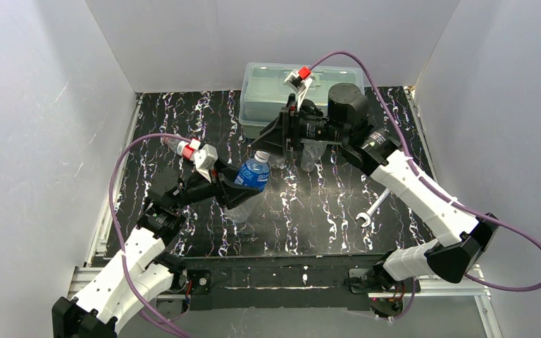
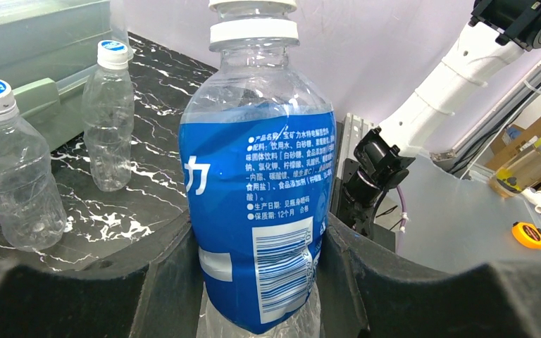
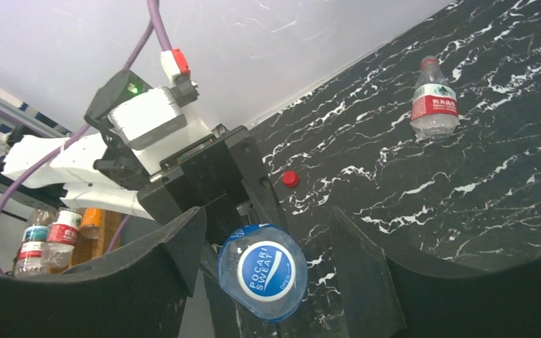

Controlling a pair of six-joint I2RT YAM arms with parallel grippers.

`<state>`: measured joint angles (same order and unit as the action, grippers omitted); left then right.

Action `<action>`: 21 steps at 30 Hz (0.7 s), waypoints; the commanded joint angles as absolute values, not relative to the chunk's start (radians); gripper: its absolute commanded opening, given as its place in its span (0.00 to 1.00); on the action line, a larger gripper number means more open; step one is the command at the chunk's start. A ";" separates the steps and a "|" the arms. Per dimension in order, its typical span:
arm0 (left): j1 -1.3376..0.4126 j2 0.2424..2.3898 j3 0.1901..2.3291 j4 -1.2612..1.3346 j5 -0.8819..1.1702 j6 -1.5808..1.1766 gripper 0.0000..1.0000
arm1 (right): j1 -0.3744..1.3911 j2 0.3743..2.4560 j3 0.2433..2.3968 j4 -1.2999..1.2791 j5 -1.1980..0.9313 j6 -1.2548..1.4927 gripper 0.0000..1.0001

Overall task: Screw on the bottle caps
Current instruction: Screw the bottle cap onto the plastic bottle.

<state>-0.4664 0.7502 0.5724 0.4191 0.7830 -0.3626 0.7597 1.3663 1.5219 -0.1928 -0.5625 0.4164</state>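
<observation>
The black, white-veined surface [image 1: 310, 225] carries a translucent lidded box [image 1: 299, 91] at its far edge. Just in front of the box stand two capped clear bottles [image 2: 14, 183] [image 2: 109, 120]. A silver wrench [image 1: 372, 211] lies well nearer, off to the box's right. Elsewhere on the surface are a red cap [image 3: 290, 178] and, apart from it, a red-labelled bottle [image 3: 434, 102]. Their place relative to the box cannot be told.

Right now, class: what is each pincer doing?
Left pincer: closed on the blue-label bottle.
Right pincer: open, fingers either side of that bottle's cap.
</observation>
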 commanded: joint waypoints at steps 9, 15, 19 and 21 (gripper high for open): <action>-0.460 0.764 0.626 0.442 0.813 -0.367 0.00 | 0.789 1.330 1.522 -0.287 -0.498 0.326 0.68; -0.460 0.773 0.631 0.442 0.815 -0.365 0.00 | 0.800 1.324 1.519 -0.299 -0.492 0.324 0.64; -0.460 0.772 0.630 0.442 0.813 -0.367 0.00 | 0.804 1.321 1.513 -0.299 -0.483 0.326 0.60; -0.460 0.770 0.627 0.442 0.811 -0.367 0.00 | 0.805 1.319 1.512 -0.296 -0.480 0.331 0.58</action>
